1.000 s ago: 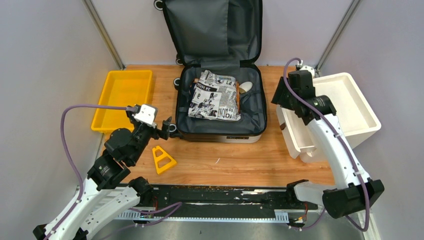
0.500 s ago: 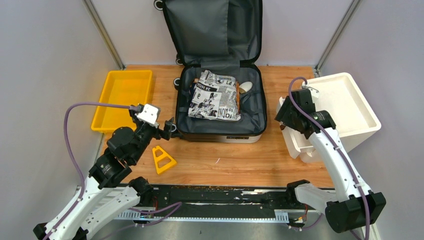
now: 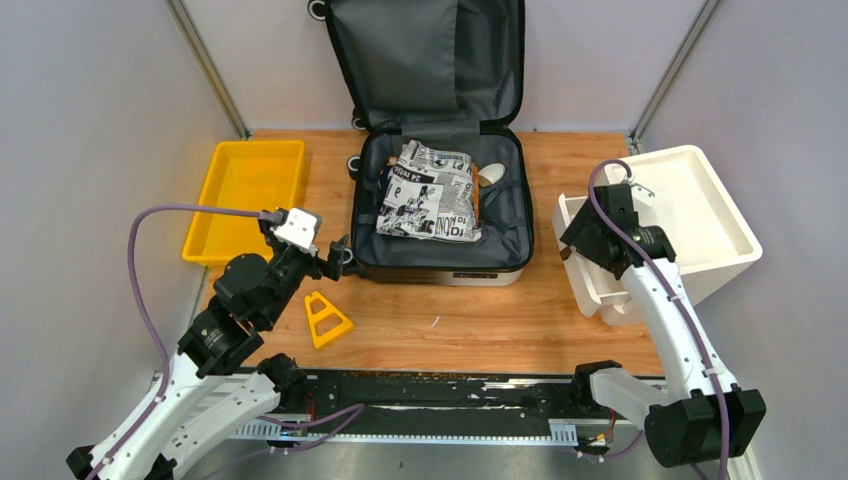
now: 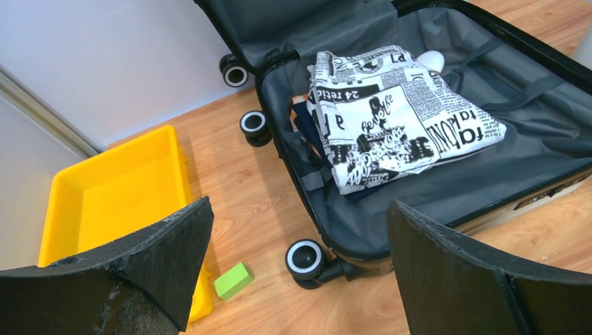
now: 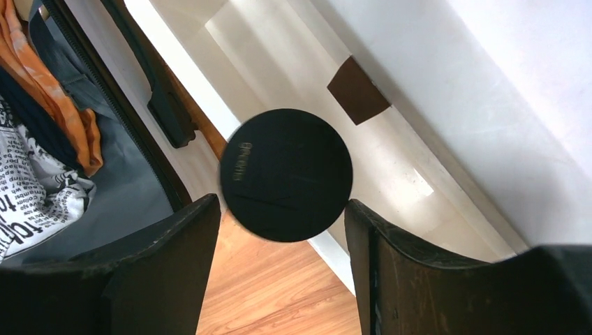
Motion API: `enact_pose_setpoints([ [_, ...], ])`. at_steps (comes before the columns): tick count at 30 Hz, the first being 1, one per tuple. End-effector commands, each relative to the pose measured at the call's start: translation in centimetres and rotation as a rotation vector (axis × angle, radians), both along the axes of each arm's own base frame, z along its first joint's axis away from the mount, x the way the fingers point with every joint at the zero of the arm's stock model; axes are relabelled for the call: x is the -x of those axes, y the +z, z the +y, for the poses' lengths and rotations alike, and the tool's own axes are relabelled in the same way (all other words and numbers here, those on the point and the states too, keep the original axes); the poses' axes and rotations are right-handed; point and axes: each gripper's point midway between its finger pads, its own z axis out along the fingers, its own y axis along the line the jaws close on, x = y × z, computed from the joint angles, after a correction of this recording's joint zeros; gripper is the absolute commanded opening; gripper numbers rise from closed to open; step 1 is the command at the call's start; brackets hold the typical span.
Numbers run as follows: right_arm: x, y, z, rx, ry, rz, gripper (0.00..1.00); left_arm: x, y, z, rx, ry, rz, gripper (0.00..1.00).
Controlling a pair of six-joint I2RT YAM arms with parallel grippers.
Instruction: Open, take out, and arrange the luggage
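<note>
From the top view, the luggage [image 3: 505, 222] lies open at the middle of the desk's [image 3: 450, 320] far edge. Its lid stands up against the back wall, and a folded newspaper-print garment [image 3: 430, 190] lies in the lower half. A yellow tray [image 3: 245, 185] sits at the far-left corner and a white bin [image 3: 700, 210] along the right edge. A yellow triangular piece [image 3: 327, 318] lies on the wood towards the near-left. The left jaws hover just beside the near-left corner of the luggage. The right jaws hang over the left rim of the bin.

The left wrist view shows the left jaws spread wide apart with nothing between them. They look down on the luggage's black wheels [image 4: 305, 258]. A small green block [image 4: 232, 280] lies on the wood just beside the tray.

In the right wrist view, the right jaws stand apart with a black round disc [image 5: 286, 174] between their tips, above the bin's wall. Whether they clamp it cannot be told. An orange cloth [image 5: 42, 77] shows at the edge of the luggage.
</note>
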Motion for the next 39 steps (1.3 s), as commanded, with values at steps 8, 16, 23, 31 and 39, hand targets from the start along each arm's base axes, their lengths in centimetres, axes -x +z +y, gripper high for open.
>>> enact_pose_setpoints([
  [8, -1.6, 1.9, 0.7, -0.009, 0.061, -0.038, 0.70, -0.1, 0.8, 0.0, 0.024, 0.002, -0.028, 1.00],
  [16, -3.2, 4.0, 4.2, -0.072, 0.301, -0.095, 0.51, -0.1, 0.8, -0.1, 0.024, -0.002, -0.028, 1.00],
  [23, -4.6, 1.5, 5.2, 0.007, 0.493, -0.022, 0.32, 0.0, 1.0, 0.1, 0.024, 0.005, -0.033, 1.00],
  [31, -5.1, -2.1, 3.5, 0.149, 0.495, 0.115, 0.21, -0.1, 0.9, 0.3, 0.021, 0.014, -0.033, 1.00],
  [39, -4.9, -3.5, 1.5, 0.388, 0.437, 0.202, 0.19, -0.1, 0.9, 0.2, 0.017, 0.014, -0.031, 1.00],
])
